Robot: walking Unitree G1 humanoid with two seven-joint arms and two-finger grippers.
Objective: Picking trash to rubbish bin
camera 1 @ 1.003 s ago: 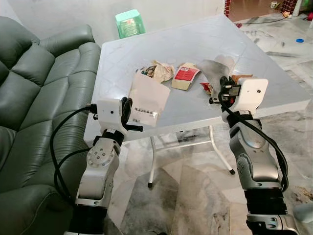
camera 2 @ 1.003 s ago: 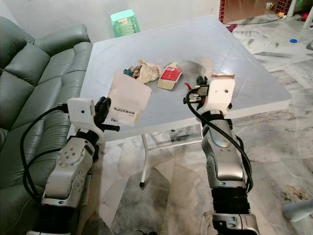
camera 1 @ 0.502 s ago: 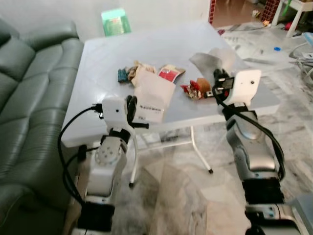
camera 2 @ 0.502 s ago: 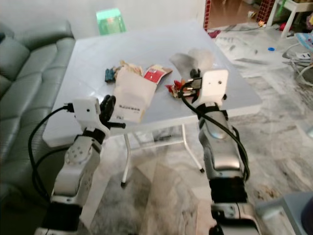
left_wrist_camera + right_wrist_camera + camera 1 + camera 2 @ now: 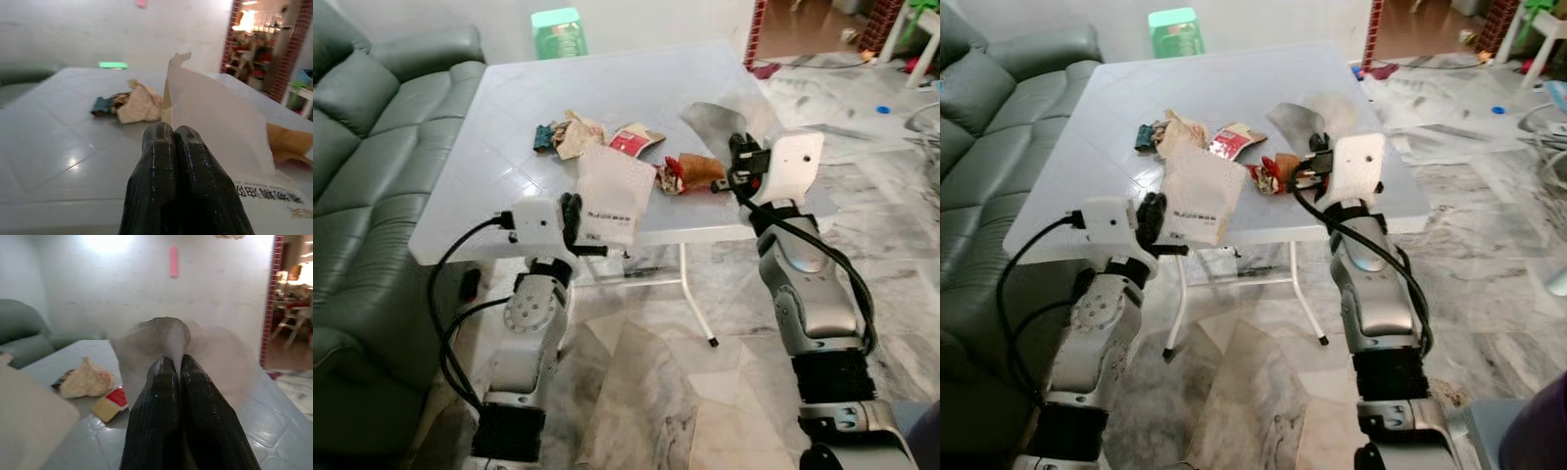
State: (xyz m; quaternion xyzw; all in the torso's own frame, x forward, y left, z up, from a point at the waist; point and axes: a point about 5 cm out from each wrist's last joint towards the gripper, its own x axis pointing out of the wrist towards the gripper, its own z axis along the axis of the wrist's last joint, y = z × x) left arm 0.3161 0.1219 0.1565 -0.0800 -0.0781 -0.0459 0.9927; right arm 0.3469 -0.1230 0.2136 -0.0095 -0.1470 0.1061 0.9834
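My left gripper (image 5: pixel 576 211) is shut on the edge of a white paper bag (image 5: pixel 612 188) with a printed label, held tilted at the front edge of the white table (image 5: pixel 499 117). In the left wrist view its fingertips (image 5: pixel 166 134) pinch the white paper bag (image 5: pixel 210 112). My right gripper (image 5: pixel 736 163) is shut on a grey, see-through plastic bag (image 5: pixel 717 119) that rises over the table's front right part. A crumpled beige wrapper (image 5: pixel 576 135), a red and white carton (image 5: pixel 631 141) and a brown and red wrapper (image 5: pixel 690 172) lie on the table.
A grey-green sofa (image 5: pixel 362 137) stands to the left of the table. A green stool (image 5: pixel 558 27) is behind the table by the wall. Marble floor (image 5: pixel 656 392) spreads under and to the right, with table legs (image 5: pixel 695 304) just ahead.
The whole picture has shifted, so the camera has moved and the table shows more from the front. Both grippers keep their hold, and the brown and red wrapper has come more fully into sight.
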